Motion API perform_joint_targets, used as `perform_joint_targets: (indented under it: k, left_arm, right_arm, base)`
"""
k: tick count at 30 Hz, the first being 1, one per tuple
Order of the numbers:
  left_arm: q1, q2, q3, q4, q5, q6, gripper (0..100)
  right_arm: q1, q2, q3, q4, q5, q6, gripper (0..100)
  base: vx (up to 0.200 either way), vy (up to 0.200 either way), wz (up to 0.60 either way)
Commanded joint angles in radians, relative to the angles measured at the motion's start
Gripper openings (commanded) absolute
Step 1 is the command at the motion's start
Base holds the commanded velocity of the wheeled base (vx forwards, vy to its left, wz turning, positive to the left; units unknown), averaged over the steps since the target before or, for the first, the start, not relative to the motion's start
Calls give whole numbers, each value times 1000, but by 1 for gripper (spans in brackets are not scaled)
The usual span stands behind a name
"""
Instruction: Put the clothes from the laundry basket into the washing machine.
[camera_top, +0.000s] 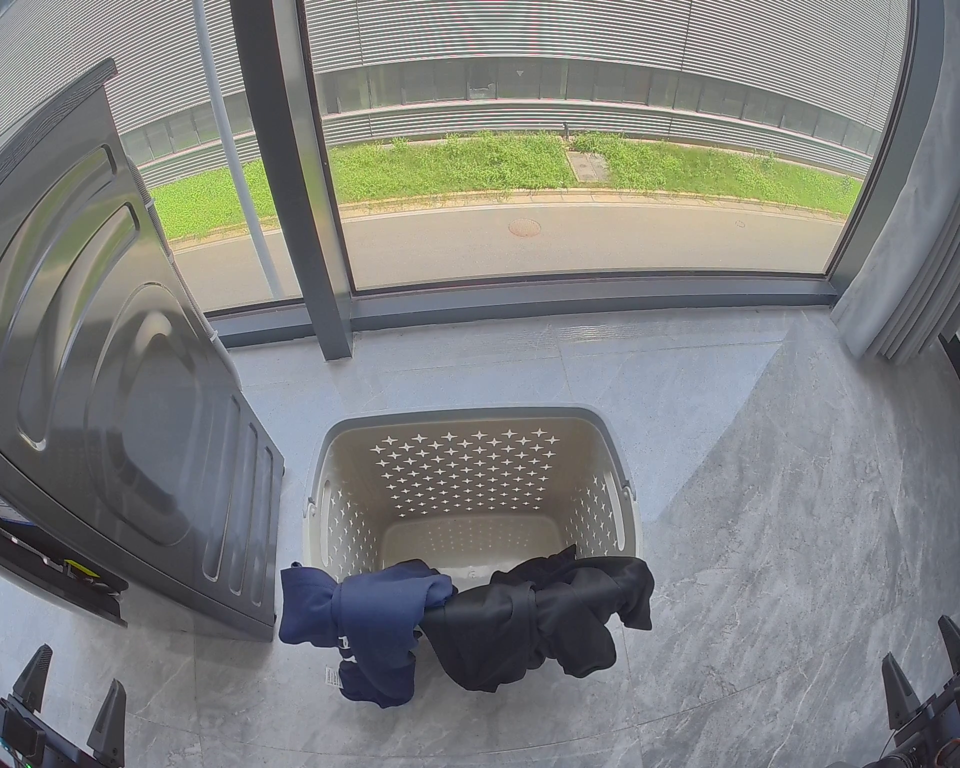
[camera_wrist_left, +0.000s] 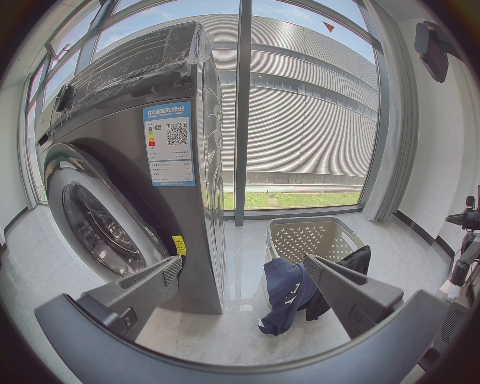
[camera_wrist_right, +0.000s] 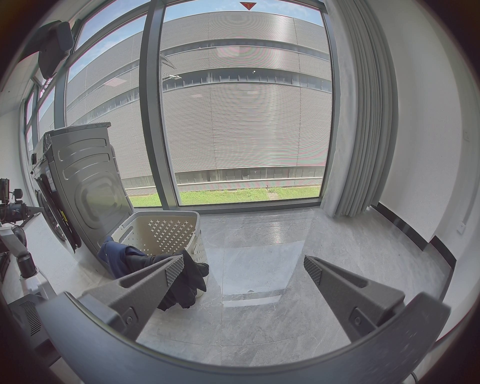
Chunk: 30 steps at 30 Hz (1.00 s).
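A beige laundry basket (camera_top: 470, 470) stands on the floor ahead of me. Over its near rim hang a navy blue garment (camera_top: 365, 620) and a black garment (camera_top: 540, 620), side by side. The grey washing machine (camera_top: 110, 400) stands to the basket's left; its round door (camera_wrist_left: 100, 230) faces left of the basket. My left gripper (camera_top: 70, 695) is open at the lower left, apart from the clothes. My right gripper (camera_top: 925, 665) is open at the lower right. In the wrist views the left gripper (camera_wrist_left: 242, 270) and right gripper (camera_wrist_right: 242, 270) hold nothing. The basket (camera_wrist_right: 160, 232) and blue garment (camera_wrist_left: 285, 290) lie beyond them.
A large floor-to-ceiling window (camera_top: 560, 140) with a dark pillar (camera_top: 300, 180) runs behind the basket. A grey curtain (camera_top: 910, 260) hangs at the far right. Bare marble floor (camera_top: 780, 480) lies to the right of the basket.
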Motion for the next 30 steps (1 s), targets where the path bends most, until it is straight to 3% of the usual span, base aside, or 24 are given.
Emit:
perform_joint_targets:
  k: [1, 11, 20, 30]
  left_arm:
    - [0, -17, 18, 0, 1, 0, 100]
    - [0, -17, 18, 0, 1, 0, 100]
    - [0, -17, 18, 0, 1, 0, 100]
    - [0, -17, 18, 0, 1, 0, 100]
  right_arm:
    - [0, -18, 12, 0, 0, 0, 100]
    - [0, -18, 12, 0, 0, 0, 100]
    - [0, -18, 12, 0, 0, 0, 100]
    - [0, -18, 12, 0, 0, 0, 100]
  base:
    - [0, 0, 0]
    - [0, 0, 0]
    - [200, 0, 0]
    - [20, 0, 0]
